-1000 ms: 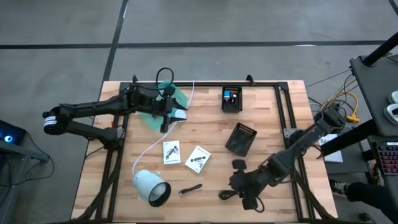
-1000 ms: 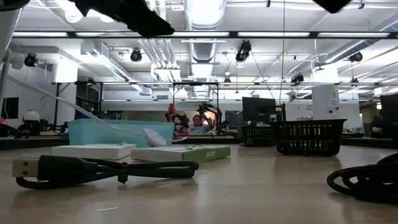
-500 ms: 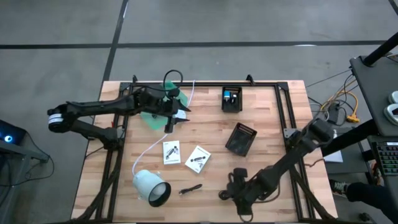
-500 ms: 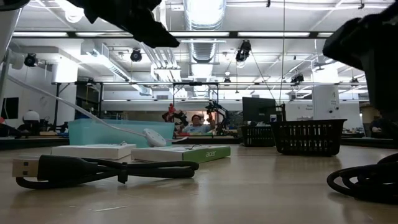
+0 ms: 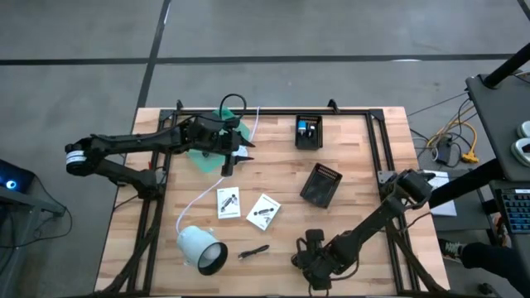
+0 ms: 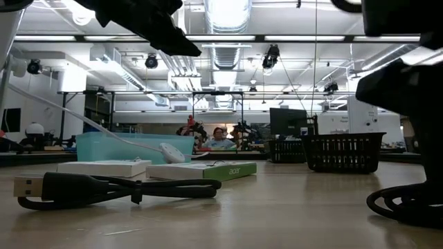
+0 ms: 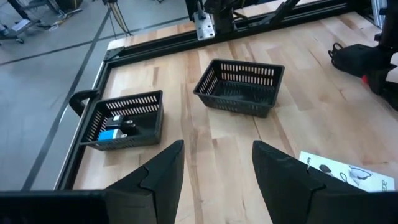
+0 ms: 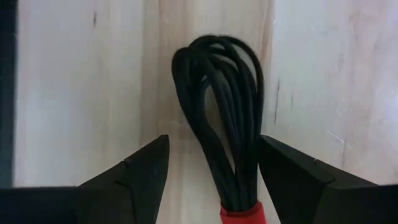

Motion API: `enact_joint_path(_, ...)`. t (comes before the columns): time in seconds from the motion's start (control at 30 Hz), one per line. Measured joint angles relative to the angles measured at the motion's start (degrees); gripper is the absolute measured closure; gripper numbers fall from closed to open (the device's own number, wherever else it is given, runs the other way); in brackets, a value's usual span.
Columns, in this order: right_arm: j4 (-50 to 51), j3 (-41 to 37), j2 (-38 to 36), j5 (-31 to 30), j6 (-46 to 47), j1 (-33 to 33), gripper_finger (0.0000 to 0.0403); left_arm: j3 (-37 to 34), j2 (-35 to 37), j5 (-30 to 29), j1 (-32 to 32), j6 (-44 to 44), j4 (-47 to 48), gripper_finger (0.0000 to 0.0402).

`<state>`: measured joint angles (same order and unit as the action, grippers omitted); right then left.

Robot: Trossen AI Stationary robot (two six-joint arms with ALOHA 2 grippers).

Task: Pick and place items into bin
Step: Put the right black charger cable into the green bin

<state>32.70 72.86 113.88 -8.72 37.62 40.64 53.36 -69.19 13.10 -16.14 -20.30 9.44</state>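
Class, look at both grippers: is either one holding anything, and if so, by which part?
Nothing is held. The right gripper stands open astride the black coiled cable, not yet closed. The left gripper is open and empty.

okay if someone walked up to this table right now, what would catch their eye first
Probably the right gripper at the table's near edge, its open fingers straddling the black coiled cable. Next, the big white lamp-like cylinder lying on its side at the near left. The left gripper hovers open over the teal bin at the far left.
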Motion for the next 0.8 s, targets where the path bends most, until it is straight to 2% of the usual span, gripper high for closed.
enact_joint_path(0.13,0.2,0.1,1.0,0.1,-0.8,0.0,0.0188,0.0,0.0,0.0,0.0,0.0,0.0,0.0228)
enact_joint_path(0.27,0.2,0.1,0.9,0.3,-0.8,0.0,0.0217,0.0,0.0,0.0,0.0,0.0,0.0,0.0228)
enact_joint_path(0.4,0.6,0.1,0.7,0.2,-0.8,0.0,0.0269,0.0,0.0,0.0,0.0,0.0,0.0,0.0228)
enact_joint_path(0.6,1.0,0.2,0.7,-0.1,-0.3,-0.3,0.0373,0.0,0.0,0.0,0.0,0.1,0.0,0.0228)
enact_joint_path(0.73,1.0,0.2,0.7,-0.8,-0.3,-0.6,0.0378,0.0,0.0,0.0,0.0,0.2,0.1,0.0228)
enact_joint_path(0.8,1.2,0.1,0.3,-3.7,-0.8,-0.6,0.0378,0.0,0.0,0.0,0.0,0.2,0.1,0.0228)
